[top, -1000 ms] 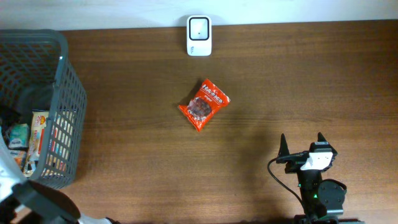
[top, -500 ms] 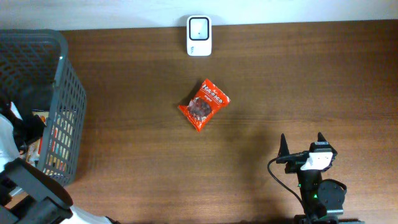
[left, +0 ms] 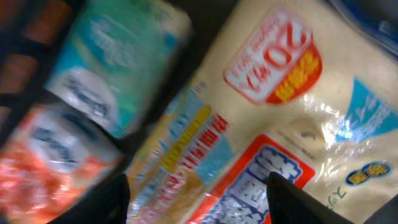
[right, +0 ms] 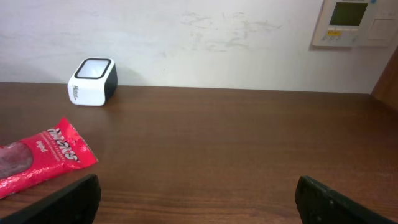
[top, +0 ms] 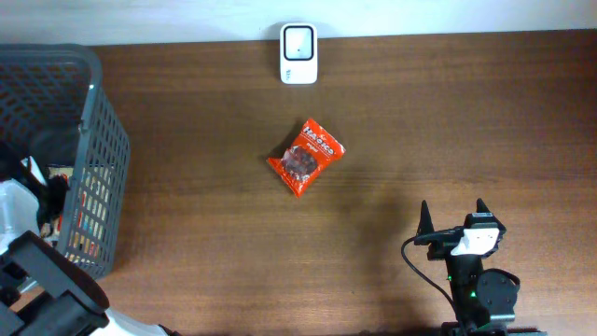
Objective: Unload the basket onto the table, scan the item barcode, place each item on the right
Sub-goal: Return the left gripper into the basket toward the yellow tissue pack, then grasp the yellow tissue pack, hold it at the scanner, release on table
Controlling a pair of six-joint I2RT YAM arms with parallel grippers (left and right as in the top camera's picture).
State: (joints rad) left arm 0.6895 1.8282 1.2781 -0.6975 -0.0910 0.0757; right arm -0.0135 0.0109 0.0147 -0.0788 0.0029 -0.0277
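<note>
Inside the basket (top: 104,140) the left tool (left: 200,202) has mesh wall alongside and packs tight right below it. A cream bag (left: 280,106) lies under and right of the tips, a teal pack (left: 115,59) and an orange pack (left: 53,158) to their left, with only dark slits between. For the right tool (right: 199,208), jaws wide, bare counter (right: 249,137) runs straight ahead and right, up to the wall (right: 186,37). Obstacles: red pack (right: 37,158) near, ahead-left; scanner (right: 93,81) beyond it at the wall.

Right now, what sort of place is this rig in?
Probably a mock shop checkout: a white barcode scanner at the back edge of the wooden table, a grey basket of packaged goods, a red snack packet lying loose.
</note>
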